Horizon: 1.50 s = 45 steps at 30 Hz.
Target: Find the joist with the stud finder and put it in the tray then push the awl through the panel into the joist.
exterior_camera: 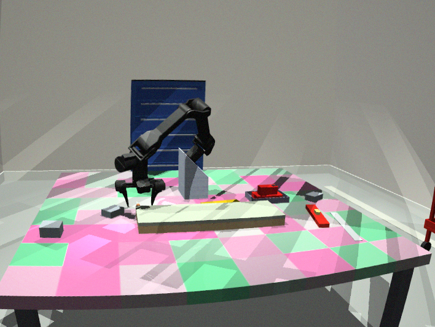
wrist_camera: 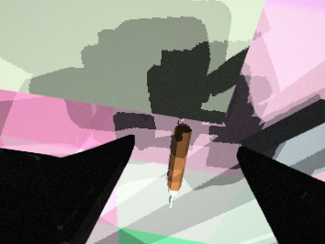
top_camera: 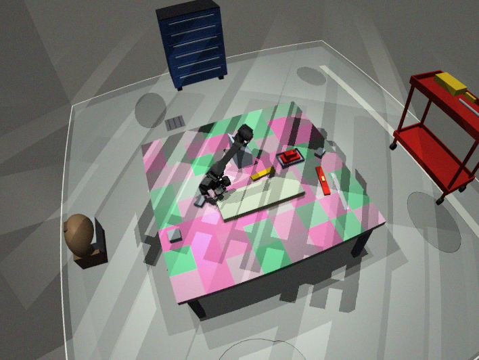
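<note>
Pink-and-green checkered tabletop [exterior_camera: 217,252] carries the pale floor panel [exterior_camera: 211,212], and our black gripper [wrist_camera: 184,170] hangs spread wide and empty over the brown-handled awl [wrist_camera: 178,158] lying just beside the panel's end. We should descend centred on the handle, fingers straddling it, and close squarely.
</note>
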Available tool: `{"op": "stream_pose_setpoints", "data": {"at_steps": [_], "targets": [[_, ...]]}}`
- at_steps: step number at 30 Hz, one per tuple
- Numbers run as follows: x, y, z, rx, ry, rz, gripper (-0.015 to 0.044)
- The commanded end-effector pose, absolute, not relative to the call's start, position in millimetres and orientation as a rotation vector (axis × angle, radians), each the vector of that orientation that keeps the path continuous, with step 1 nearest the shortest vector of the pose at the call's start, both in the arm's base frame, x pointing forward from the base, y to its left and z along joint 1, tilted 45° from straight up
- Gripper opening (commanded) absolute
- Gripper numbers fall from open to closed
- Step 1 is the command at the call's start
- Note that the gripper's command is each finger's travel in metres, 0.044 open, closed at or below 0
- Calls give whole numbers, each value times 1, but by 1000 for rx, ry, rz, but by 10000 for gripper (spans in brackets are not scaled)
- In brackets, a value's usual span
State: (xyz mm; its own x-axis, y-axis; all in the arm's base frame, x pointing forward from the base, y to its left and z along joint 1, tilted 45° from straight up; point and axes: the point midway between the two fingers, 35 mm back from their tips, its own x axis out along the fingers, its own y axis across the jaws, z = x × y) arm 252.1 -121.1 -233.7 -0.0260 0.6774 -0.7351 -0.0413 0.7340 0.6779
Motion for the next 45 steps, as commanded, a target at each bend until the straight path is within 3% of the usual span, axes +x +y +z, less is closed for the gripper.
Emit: {"op": "stream_pose_setpoints", "data": {"at_steps": [1, 17, 32, 38, 45], "targets": [[249, -113, -241, 562, 1506, 623, 440], [249, -103, -251, 563, 1506, 625, 440], [249, -103, -251, 563, 1506, 625, 46], [249, -104, -250, 563, 1506, 624, 0], [252, -140, -217, 559, 1508, 619, 0]]}}
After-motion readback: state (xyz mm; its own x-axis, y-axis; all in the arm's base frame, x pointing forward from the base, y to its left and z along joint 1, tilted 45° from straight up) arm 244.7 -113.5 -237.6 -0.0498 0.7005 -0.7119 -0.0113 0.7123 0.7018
